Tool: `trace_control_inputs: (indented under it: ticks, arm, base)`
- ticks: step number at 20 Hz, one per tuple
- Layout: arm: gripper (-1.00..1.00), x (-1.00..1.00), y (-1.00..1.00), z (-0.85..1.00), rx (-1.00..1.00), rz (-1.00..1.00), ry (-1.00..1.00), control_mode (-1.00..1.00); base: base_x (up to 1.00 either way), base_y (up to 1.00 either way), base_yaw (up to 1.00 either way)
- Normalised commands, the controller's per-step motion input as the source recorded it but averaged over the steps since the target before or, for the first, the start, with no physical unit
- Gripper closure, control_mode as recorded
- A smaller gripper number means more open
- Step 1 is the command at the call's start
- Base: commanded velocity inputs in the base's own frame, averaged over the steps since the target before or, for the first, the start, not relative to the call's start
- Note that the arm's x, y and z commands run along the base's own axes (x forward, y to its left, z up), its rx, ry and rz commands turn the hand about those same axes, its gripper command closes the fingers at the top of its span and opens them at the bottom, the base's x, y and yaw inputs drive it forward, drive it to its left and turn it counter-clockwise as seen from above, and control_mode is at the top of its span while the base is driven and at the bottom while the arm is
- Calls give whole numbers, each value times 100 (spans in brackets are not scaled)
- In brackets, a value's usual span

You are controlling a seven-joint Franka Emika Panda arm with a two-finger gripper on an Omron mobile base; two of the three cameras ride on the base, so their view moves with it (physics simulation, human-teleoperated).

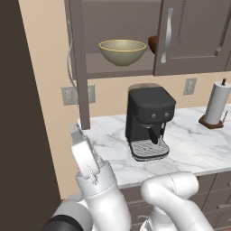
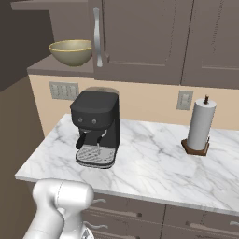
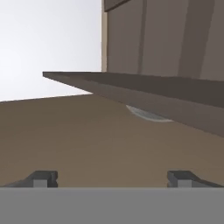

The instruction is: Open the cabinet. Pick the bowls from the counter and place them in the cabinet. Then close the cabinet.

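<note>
Jaws spread wide, you're holding nothing. Olive bowl (image 1: 122,51) sits on the cabinet (image 1: 194,36) shelf — brown bowl (image 1: 153,43) mostly hidden behind the shut right door; left door open.

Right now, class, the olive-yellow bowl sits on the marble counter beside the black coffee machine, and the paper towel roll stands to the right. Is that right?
Not quite. The olive-yellow bowl sits on the shelf inside the open cabinet, above the black coffee machine, not on the marble counter. The left base view shows this. The paper towel roll does stand to the right.
</note>
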Motion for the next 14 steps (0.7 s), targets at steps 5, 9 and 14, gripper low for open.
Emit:
trace_control_inputs:
  ticks: [5, 9, 14]
  arm:
    - [-100, -12, 76, 0, 6, -16, 9, -100]
    - [-100, -4, 78, 0, 5, -18, 9, -100]
    - [-100, 0, 82, 0, 2, -18, 11, -100]
  base:
    - [0, 0, 0]
    - [0, 0, 0]
    - [0, 0, 0]
